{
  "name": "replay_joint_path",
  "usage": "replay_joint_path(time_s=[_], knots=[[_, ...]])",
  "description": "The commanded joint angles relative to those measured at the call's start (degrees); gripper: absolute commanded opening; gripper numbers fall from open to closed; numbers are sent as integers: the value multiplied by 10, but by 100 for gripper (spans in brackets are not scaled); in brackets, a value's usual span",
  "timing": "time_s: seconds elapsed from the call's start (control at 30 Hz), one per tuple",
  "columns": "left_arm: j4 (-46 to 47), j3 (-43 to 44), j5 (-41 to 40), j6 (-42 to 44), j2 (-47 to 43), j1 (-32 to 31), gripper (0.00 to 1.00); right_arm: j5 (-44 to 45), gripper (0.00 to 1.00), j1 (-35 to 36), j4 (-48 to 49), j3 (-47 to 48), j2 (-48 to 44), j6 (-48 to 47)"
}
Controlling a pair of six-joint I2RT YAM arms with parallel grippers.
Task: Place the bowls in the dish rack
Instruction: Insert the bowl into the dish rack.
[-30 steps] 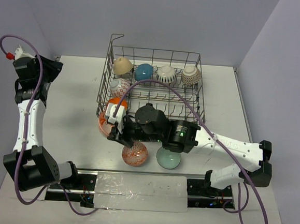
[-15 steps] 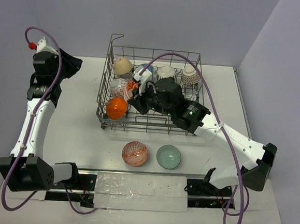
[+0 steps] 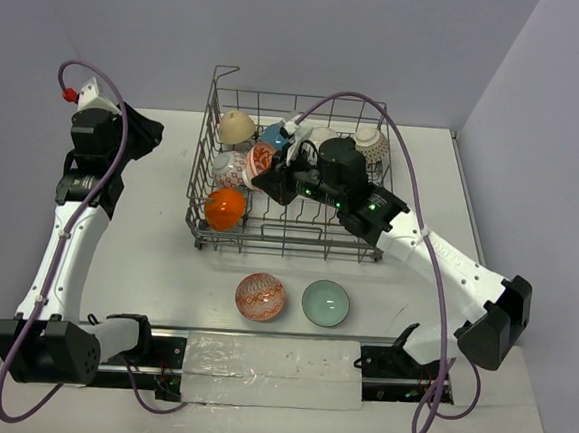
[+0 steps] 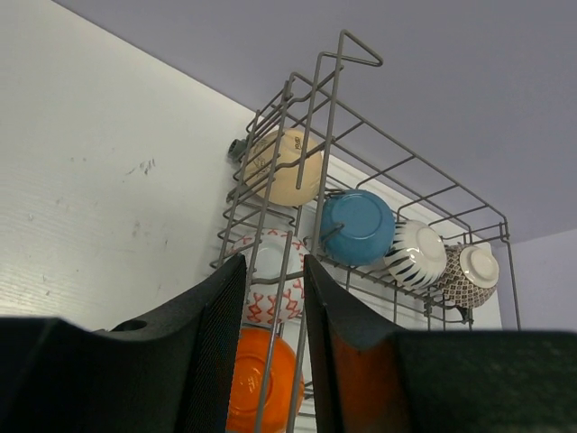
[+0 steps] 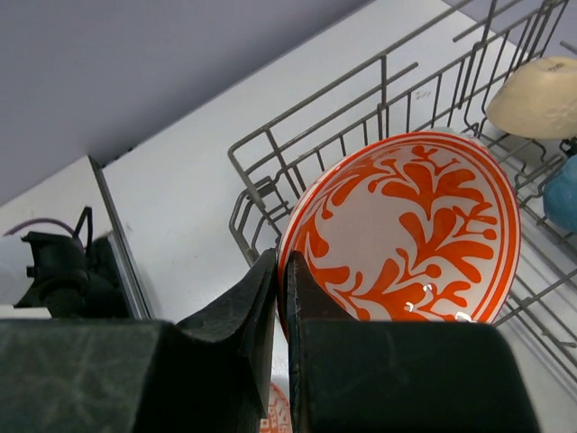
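My right gripper (image 3: 268,178) is shut on the rim of an orange-and-white patterned bowl (image 3: 261,161), held on edge above the left part of the dish rack (image 3: 299,98); the wrist view shows the pinch (image 5: 281,262) on the bowl (image 5: 406,234). In the rack stand a tan bowl (image 3: 237,127), a teal-blue bowl (image 3: 276,133), a striped bowl (image 3: 323,139), a brown-patterned bowl (image 3: 371,145), a red-on-white bowl (image 3: 227,168) and a plain orange bowl (image 3: 225,207). My left gripper (image 3: 151,131) hangs open and empty left of the rack (image 4: 272,263).
On the table in front of the rack sit an orange-red patterned bowl (image 3: 260,296) and a pale green bowl (image 3: 325,303), both upright. The right arm's purple cable (image 3: 358,107) arcs over the rack. Walls close in at the back and right.
The right arm carried the patterned bowl from above the rack's front left corner back over the rack. The left arm swung upward and toward the rack.
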Motion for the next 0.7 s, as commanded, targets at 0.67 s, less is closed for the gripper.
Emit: replay_joint_path(time_s=[0.67], knots=[[41,-60,-20,29,-27,-2,37,22,0,-69,350,-139,66,240]])
